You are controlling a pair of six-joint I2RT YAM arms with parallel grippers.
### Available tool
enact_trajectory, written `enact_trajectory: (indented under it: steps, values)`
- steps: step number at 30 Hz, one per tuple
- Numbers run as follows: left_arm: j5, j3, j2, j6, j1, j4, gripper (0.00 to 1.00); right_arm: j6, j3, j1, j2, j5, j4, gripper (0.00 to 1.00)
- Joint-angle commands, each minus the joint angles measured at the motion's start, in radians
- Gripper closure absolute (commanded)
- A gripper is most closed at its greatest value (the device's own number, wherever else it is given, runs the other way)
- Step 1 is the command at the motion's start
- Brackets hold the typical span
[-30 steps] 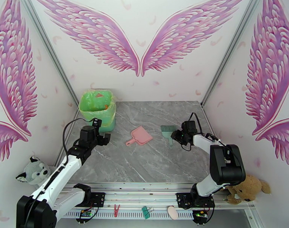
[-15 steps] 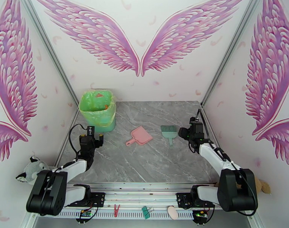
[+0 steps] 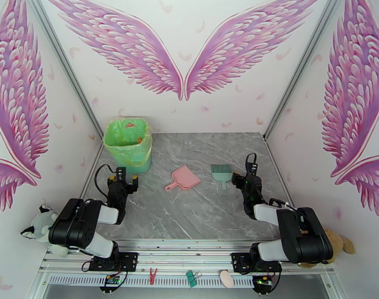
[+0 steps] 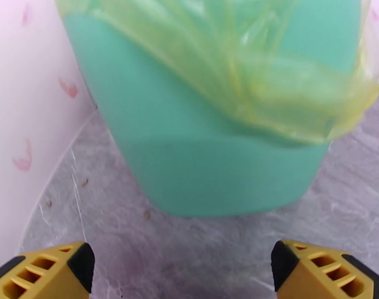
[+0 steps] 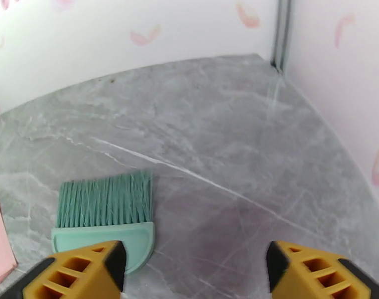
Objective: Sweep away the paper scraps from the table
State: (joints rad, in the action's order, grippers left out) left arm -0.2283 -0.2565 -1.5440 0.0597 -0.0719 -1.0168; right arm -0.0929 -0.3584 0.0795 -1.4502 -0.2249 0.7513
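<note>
The green hand brush (image 3: 220,173) lies flat on the grey marble table (image 3: 199,210), bristles toward the back wall. The pink dustpan (image 3: 182,178) rests to its left. My right gripper (image 3: 240,178) stands open just right of the brush, holding nothing. In the right wrist view the brush (image 5: 107,215) lies ahead of the left finger, with my right gripper (image 5: 194,275) spread wide. My left gripper (image 3: 124,181) is open in front of the green lined bin (image 3: 127,143). A few orange paper scraps (image 3: 139,140) show inside the bin. In the left wrist view the bin (image 4: 214,160) sits close ahead of my left gripper (image 4: 182,275).
Metal frame posts and pink-winged walls close in the table on three sides. A grey plush toy (image 3: 42,225) sits off the left edge and a brown one (image 3: 333,242) off the right. Clips lie on the front rail (image 3: 189,277).
My right gripper stayed just right of the brush. The left arm folded back from the bin. Brush and dustpan stayed put.
</note>
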Motion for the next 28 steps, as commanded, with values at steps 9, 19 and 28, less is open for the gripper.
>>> enact_trajectory:
  steps: [9, 19, 28]
  values:
    - [0.026, -0.088, 0.013, -0.014, 0.016, 0.059, 0.01, 0.084, -0.018, 0.031, -0.097, 0.018, 0.152, 0.01]
    - [0.052, -0.099, 0.015, -0.021, 0.03, 0.084, 0.01, 0.093, -0.019, 0.038, -0.1, 0.018, 0.157, 0.01]
    - [0.061, -0.103, 0.016, -0.024, 0.034, 0.093, 0.01, 0.097, -0.019, 0.04, -0.1, 0.018, 0.157, 0.01]
